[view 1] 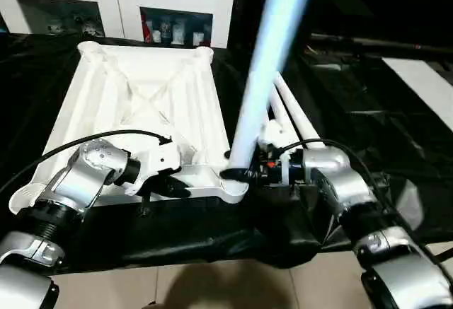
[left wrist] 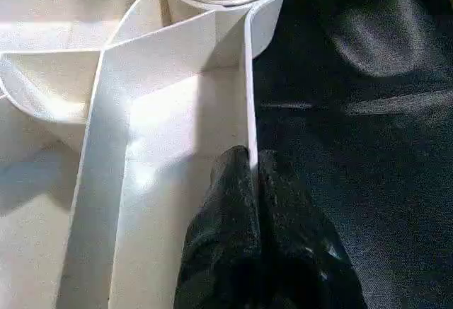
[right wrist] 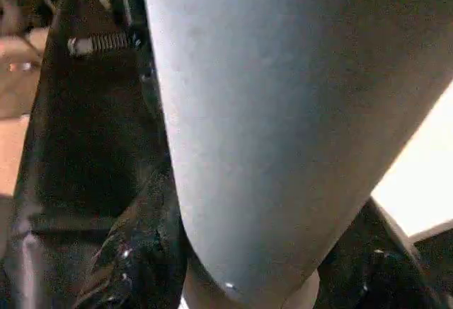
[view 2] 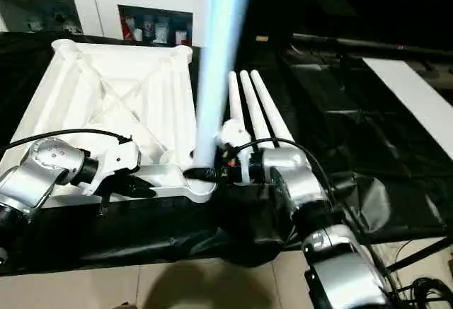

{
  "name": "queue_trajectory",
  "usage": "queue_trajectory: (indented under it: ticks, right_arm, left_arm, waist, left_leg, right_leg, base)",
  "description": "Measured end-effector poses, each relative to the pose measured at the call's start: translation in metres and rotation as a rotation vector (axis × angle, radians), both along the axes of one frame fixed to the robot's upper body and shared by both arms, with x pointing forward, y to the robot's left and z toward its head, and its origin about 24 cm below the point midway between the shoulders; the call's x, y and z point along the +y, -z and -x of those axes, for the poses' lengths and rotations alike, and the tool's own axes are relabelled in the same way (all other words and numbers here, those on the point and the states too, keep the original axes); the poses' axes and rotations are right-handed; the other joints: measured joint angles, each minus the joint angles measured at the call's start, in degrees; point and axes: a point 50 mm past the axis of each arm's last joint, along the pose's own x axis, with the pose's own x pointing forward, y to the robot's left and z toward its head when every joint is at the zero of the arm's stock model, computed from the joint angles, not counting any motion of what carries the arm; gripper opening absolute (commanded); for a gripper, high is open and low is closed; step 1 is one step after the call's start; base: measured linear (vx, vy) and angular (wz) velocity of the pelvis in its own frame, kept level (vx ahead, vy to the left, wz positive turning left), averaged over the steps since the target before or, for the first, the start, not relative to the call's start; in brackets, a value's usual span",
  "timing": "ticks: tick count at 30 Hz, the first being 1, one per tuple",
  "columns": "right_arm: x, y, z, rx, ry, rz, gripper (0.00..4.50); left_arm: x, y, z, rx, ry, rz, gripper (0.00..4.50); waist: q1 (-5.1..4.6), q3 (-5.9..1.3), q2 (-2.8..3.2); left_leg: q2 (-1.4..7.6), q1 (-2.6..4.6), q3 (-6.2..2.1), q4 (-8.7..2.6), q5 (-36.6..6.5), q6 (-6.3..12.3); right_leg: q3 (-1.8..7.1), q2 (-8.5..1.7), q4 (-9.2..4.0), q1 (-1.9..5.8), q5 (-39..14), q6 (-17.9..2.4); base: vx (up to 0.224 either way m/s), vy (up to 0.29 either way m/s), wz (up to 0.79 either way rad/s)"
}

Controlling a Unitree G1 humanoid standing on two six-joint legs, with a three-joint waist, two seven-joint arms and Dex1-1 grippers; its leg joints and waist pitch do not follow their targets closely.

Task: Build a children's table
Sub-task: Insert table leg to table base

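The white table top (view 1: 141,104) lies upside down on the black-draped work table, ribbed underside up. One white leg (view 1: 265,68) stands nearly upright in the top's near right corner socket (view 1: 233,182). My right gripper (view 1: 244,173) is shut on this leg near its base; the leg (right wrist: 283,111) fills the right wrist view. My left gripper (view 1: 173,185) is shut on the near edge wall of the top (left wrist: 248,111), one black finger (left wrist: 226,203) on each side of the thin rim. Three more white legs (view 2: 251,107) lie side by side to the right of the top.
A white cabinet (view 1: 141,1) with glass doors and small items stands behind the table. Black cloth (view 1: 354,97) covers the work table to the right, with a white panel (view 1: 425,86) at the far right. Pale floor tiles (view 1: 212,288) show below the table's front edge.
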Motion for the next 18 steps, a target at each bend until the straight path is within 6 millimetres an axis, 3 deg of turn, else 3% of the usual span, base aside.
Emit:
queue_trajectory:
  ticks: [9,13,18]
  right_arm:
    - [0.004,0.002,0.001,-0.061,-0.033,0.017,1.87]
    - [-0.001,0.010,-0.003,0.114,0.104,-0.132,1.87]
    - [-0.006,0.017,-0.005,0.230,0.175,-0.196,1.87]
  left_arm:
    - [0.001,0.001,0.000,0.001,-0.005,-0.005,0.00]
    - [0.004,0.000,0.000,0.000,-0.009,-0.012,0.00]
    - [0.003,0.000,0.000,-0.004,-0.008,-0.014,0.00]
  waist:
    - [-0.15,-0.18,-0.27]
    - [-0.32,-0.09,-0.17]
    - [-0.16,0.06,0.06]
  left_leg:
    - [0.00,0.18,-0.01,-0.04,0.00,-0.01]
    - [0.00,0.34,-0.01,-0.14,0.00,-0.01]
    - [0.00,0.36,-0.01,-0.25,0.01,-0.01]
  right_leg:
    - [0.02,0.00,-0.02,0.11,-0.01,0.02]
    - [0.02,0.01,0.04,0.13,-0.01,0.02]
    - [0.01,0.01,0.07,0.10,-0.01,0.01]
  base:
    - [0.000,0.000,0.00]
    - [0.000,0.000,0.00]
    - [0.000,0.000,0.00]
